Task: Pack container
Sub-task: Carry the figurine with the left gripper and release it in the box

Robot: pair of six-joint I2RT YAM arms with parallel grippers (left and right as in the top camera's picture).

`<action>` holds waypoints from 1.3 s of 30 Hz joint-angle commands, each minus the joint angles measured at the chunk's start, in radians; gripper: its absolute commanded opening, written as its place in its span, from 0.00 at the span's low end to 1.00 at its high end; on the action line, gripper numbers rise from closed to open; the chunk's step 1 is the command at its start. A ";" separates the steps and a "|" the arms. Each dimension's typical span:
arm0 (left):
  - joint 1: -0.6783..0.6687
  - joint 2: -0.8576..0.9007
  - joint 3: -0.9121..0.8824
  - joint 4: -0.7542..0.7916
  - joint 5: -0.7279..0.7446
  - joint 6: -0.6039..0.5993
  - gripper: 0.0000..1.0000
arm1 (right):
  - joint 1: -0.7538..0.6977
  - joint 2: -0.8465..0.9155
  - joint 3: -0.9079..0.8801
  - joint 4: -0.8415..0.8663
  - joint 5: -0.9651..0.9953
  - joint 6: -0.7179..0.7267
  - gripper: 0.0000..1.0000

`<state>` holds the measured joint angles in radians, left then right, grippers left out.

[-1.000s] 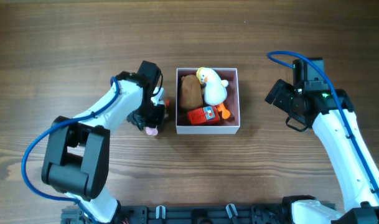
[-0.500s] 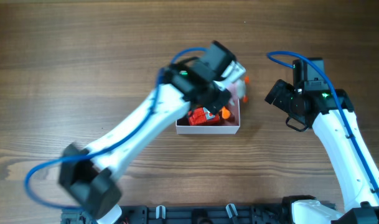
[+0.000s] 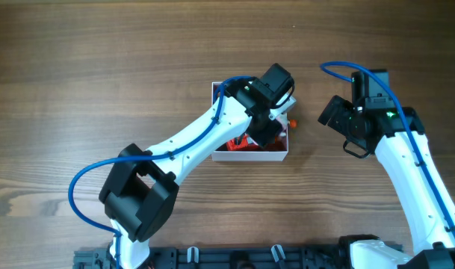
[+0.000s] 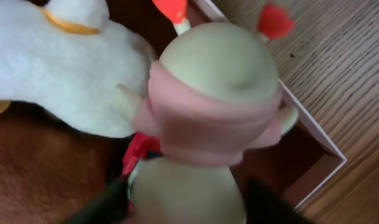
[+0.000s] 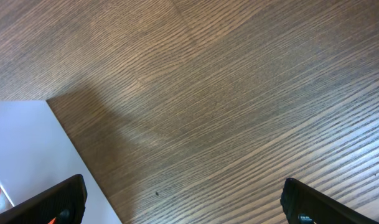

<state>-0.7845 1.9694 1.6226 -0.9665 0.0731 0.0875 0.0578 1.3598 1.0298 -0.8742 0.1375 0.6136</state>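
The container is a white-walled box in the middle of the table; its rim and pink inside show in the left wrist view. My left gripper reaches down into its right side. A pale green plush toy with a pink band stands between the dark fingers, which are closed on it, with a sliver of red showing beside one; the gripper is holding the toy. A white duck plush, a brown plush and a red toy lie in the box. My right gripper stands open to the right of the box.
In the right wrist view the open right gripper hangs over bare wood, with the container's white outer wall at the lower left. The left arm covers most of the box from above.
My left arm swung from the table left of the box over it, carrying the green plush, then lowered into the box's right side. Its jaws have stayed closed on the toy. The right arm stayed still.
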 commanded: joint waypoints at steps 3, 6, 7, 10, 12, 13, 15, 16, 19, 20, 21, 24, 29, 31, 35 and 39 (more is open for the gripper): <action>0.014 -0.027 0.009 -0.002 0.004 -0.029 1.00 | -0.003 0.005 -0.008 0.003 -0.008 0.017 1.00; 0.051 -0.110 0.029 -0.002 -0.011 -0.029 1.00 | -0.003 0.005 -0.008 0.003 -0.008 0.017 0.99; 0.063 -0.146 0.031 0.006 0.008 -0.035 1.00 | -0.003 0.005 -0.008 0.003 -0.008 0.017 1.00; 0.071 -0.197 0.031 0.034 0.087 -0.040 0.72 | -0.003 0.005 -0.008 0.003 -0.008 0.017 0.99; 0.068 -0.183 0.030 0.042 0.103 -0.040 0.30 | -0.003 0.005 -0.008 0.003 -0.008 0.017 1.00; 0.066 -0.165 0.030 0.042 0.109 -0.040 0.13 | -0.003 0.005 -0.008 0.003 -0.008 0.017 0.99; 0.068 -0.135 0.030 0.043 0.074 -0.040 0.04 | -0.003 0.005 -0.008 0.003 -0.008 0.017 1.00; 0.076 -0.117 0.030 0.052 0.015 -0.049 0.04 | -0.003 0.005 -0.008 0.003 -0.008 0.017 1.00; 0.098 -0.086 0.030 0.076 0.011 -0.055 0.05 | -0.003 0.005 -0.008 0.003 -0.008 0.017 1.00; 0.100 -0.063 0.030 0.077 0.019 -0.055 0.06 | -0.003 0.005 -0.008 0.003 -0.008 0.017 0.99; 0.100 -0.040 0.030 0.077 0.034 -0.055 0.06 | -0.003 0.005 -0.008 0.003 -0.008 0.017 1.00; 0.086 0.035 0.030 0.081 0.092 -0.056 0.04 | -0.003 0.005 -0.008 0.003 -0.008 0.017 0.99; 0.042 0.098 0.030 0.076 0.147 -0.074 0.04 | -0.003 0.005 -0.008 0.003 -0.008 0.017 1.00; 0.023 0.098 0.030 0.073 0.148 -0.084 0.07 | -0.003 0.005 -0.008 0.003 -0.008 0.017 0.99; -0.032 0.098 0.030 0.055 0.088 -0.134 0.16 | -0.003 0.005 -0.008 0.003 -0.008 0.017 1.00; 0.011 0.092 0.031 0.050 -0.052 -0.201 0.23 | -0.003 0.005 -0.008 0.003 -0.008 0.017 0.99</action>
<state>-0.8104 2.0613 1.6470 -0.9142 0.1001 -0.0635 0.0578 1.3598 1.0298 -0.8742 0.1375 0.6136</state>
